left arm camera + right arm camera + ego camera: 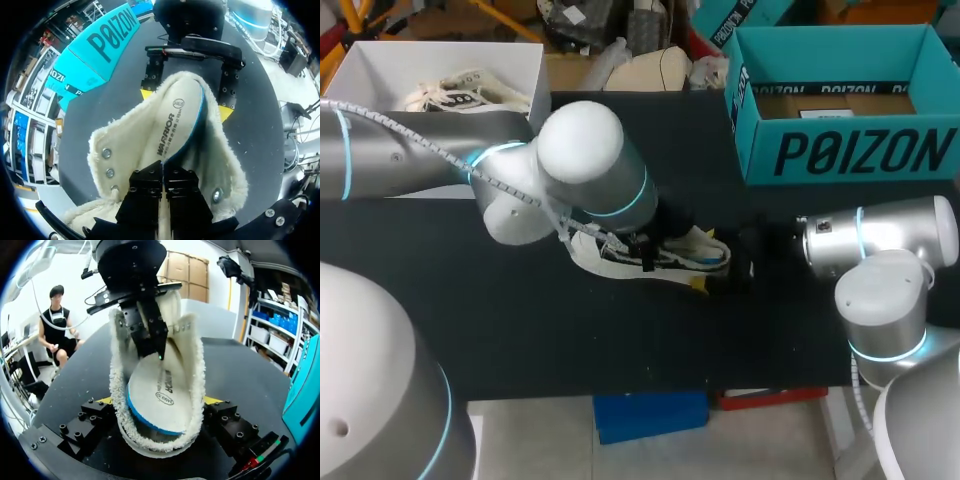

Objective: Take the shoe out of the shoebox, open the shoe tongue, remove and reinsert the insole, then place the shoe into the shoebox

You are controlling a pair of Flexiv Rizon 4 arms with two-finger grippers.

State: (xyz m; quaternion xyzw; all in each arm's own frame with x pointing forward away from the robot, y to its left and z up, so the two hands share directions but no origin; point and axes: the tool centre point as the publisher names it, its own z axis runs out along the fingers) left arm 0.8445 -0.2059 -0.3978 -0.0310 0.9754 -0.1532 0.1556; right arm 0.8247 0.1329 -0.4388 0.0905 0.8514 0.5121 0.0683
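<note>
The fleece-lined shoe (670, 255) lies on its sole at the middle of the table (520, 320), out of the shoebox, its tongue and collar spread wide. The insole (172, 125) – white on top, blue along the edge – is tilted up inside the opening, one end raised and the other down in the shoe.

The left gripper (163, 172) comes in from the left and hangs over the shoe. Its black fingers are pressed nearly together, their tips at the middle of the insole. In the right wrist view the same fingers (150, 327) reach down into the shoe's mouth.

The right gripper (159, 401) comes in from the right, low on the table. Its jaws stand wide, one yellow tip against each side of the shoe, which it holds between them.

The teal shoebox (850, 150) stands open at the far right, well apart from the shoe. A white box (380, 70) sits at the far left, with white laces showing in it.
</note>
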